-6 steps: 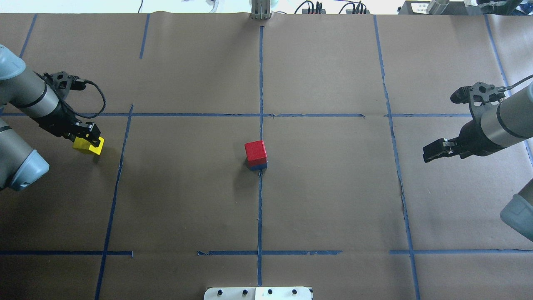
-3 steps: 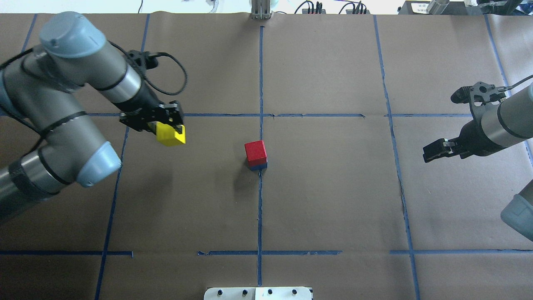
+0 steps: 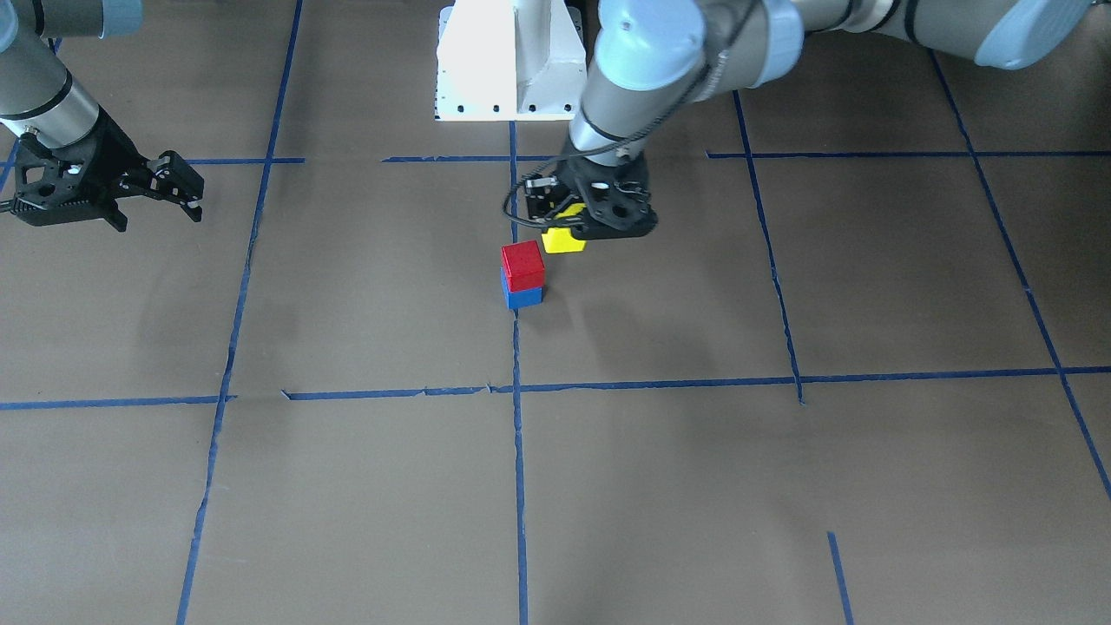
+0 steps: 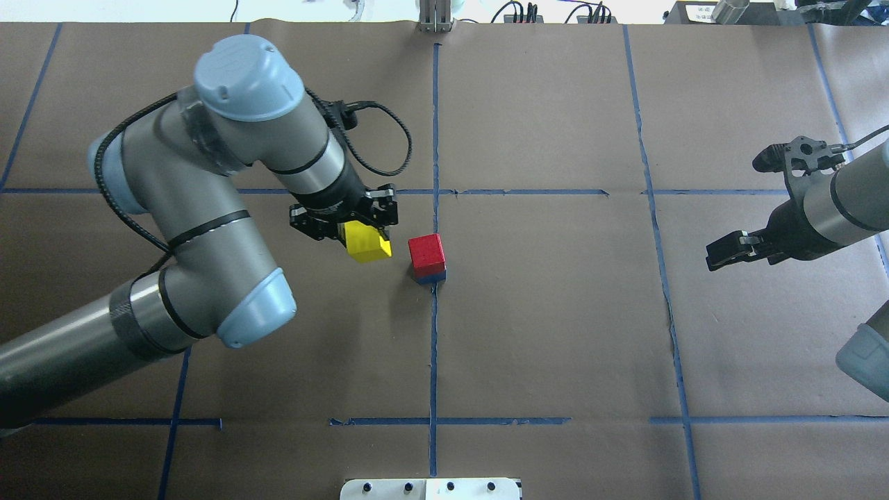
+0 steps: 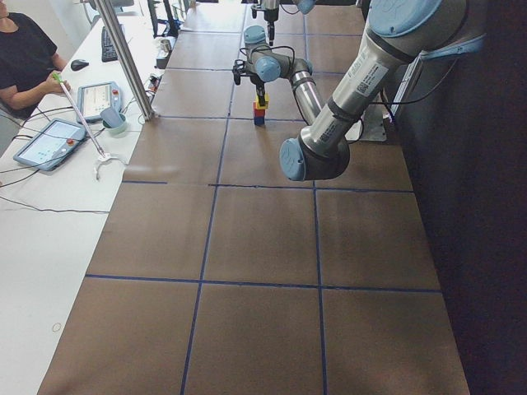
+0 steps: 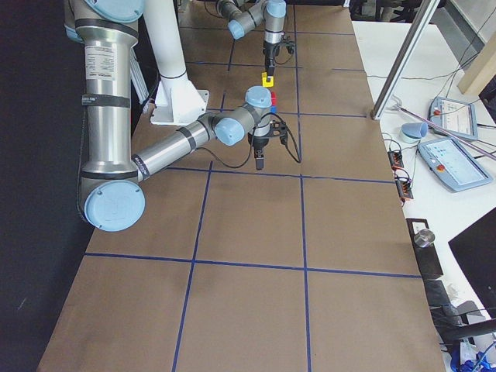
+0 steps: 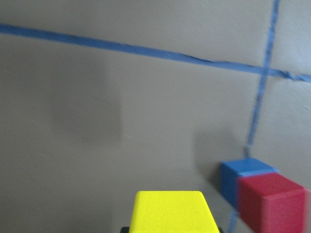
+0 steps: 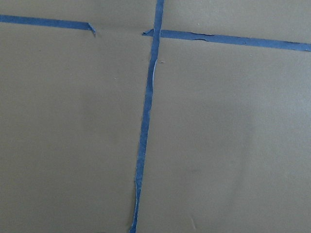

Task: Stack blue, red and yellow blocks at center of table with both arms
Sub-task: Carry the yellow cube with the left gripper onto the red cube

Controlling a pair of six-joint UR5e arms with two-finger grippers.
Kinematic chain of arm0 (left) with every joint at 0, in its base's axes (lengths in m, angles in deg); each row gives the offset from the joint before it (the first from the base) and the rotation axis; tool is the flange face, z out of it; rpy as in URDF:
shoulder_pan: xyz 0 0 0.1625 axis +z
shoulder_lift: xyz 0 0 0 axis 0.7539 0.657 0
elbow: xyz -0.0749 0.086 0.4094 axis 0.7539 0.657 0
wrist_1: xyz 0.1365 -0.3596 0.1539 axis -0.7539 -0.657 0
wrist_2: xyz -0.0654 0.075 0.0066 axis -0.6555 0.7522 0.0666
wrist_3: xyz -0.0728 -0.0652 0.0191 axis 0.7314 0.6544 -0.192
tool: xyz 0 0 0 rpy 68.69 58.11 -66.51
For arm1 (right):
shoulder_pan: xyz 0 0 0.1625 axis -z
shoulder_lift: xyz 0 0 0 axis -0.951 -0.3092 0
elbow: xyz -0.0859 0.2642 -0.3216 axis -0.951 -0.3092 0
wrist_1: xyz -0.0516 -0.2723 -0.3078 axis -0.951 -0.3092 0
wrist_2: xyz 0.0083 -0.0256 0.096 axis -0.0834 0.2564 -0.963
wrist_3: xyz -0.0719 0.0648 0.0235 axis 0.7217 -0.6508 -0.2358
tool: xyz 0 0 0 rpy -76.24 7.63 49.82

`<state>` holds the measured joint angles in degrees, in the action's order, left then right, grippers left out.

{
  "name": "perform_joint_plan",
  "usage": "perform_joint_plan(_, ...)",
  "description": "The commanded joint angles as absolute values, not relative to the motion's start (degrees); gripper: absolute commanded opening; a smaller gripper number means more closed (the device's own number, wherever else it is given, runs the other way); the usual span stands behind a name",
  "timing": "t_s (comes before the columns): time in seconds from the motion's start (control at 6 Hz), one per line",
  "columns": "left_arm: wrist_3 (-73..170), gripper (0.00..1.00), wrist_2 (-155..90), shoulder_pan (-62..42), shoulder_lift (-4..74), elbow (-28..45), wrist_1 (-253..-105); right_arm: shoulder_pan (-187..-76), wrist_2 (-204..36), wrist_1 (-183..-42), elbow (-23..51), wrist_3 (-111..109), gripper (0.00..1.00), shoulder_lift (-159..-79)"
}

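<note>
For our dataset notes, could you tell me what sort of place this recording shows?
Probably a robotics lab: a tape-gridded table with a small block stack, a left arm and right arm over it, and a person beside touchscreen pendants.

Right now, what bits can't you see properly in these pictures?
- Blue block: overhead view, the red block on top covers all but a thin edge.
- Left arm's fingers: left wrist view, the bottom edge cuts them off below the yellow block.
- Right arm's fingers: right wrist view shows only table and tape.
- All three blocks: exterior left view, too far away and tiny.
</note>
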<state>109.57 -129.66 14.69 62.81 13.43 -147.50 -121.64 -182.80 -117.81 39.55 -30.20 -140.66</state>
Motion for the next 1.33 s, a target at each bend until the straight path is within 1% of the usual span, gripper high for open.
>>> perform_joint_plan(0.0, 110.8, 0.00, -127.3, 15.7, 67.4, 7.9, -146.5, -121.6, -182.8, -117.8, 39.5, -30.3, 1.00, -140.7)
perform_joint_plan(0.67, 111.1, 0.00, -125.4, 16.0, 67.6, 7.5, -146.4, -121.6, -182.8, -117.8, 39.4, -30.2, 1.00, -140.6)
perform_joint_plan(0.83, 111.1, 0.08, -124.7, 16.5, 67.6, 7.4, -146.5, -121.6, -182.8, -117.8, 39.4, -30.2, 1.00, -140.6)
perform_joint_plan(1.0, 111.1, 0.28, -124.6, 16.5, 67.8, 7.4, -146.5, -121.6, -182.8, -117.8, 39.4, -30.3, 1.00, -140.5)
perform_joint_plan(1.17, 111.1, 0.28, -124.7, 16.5, 68.0, 7.4, -146.4, -121.5, -182.8, -117.8, 39.3, -30.3, 1.00, -140.4)
